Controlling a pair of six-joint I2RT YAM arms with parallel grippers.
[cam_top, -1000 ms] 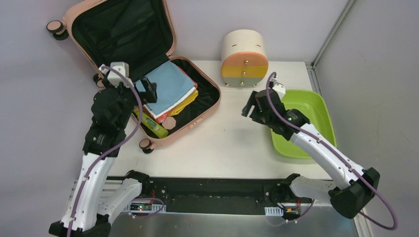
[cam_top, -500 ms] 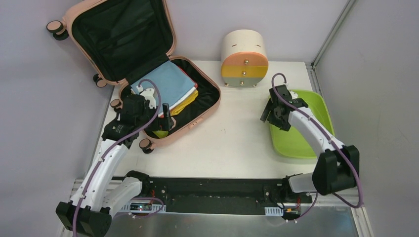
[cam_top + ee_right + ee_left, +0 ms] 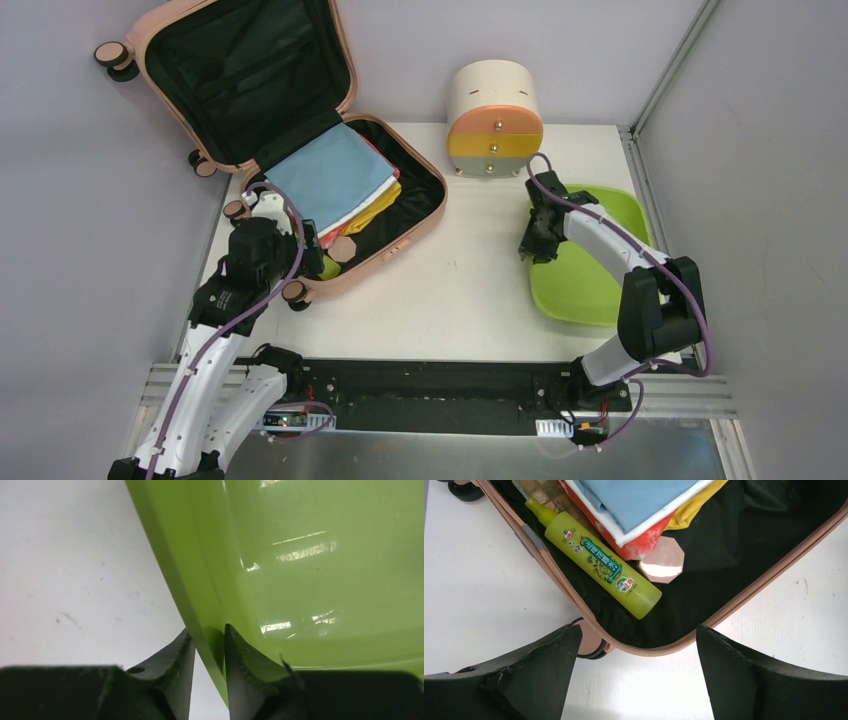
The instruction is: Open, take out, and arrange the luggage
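On the glossy lime tray (image 3: 310, 580), right claw (image 3: 207, 639) pinches its rim; left claw (image 3: 636, 630) gapes.

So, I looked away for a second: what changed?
The right gripper dropped to the lime-green plastic tray and closed its jaws on its left rim. The left gripper pulled back to the near corner of the peach-pink hard-shell suitcase, jaws open. Suitcase contents and the cream cylindrical drawer unit stayed put.

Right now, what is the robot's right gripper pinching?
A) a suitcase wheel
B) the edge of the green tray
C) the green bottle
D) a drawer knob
B: the right wrist view shows the right gripper with one finger on each side of the wall of the lime-green tray.
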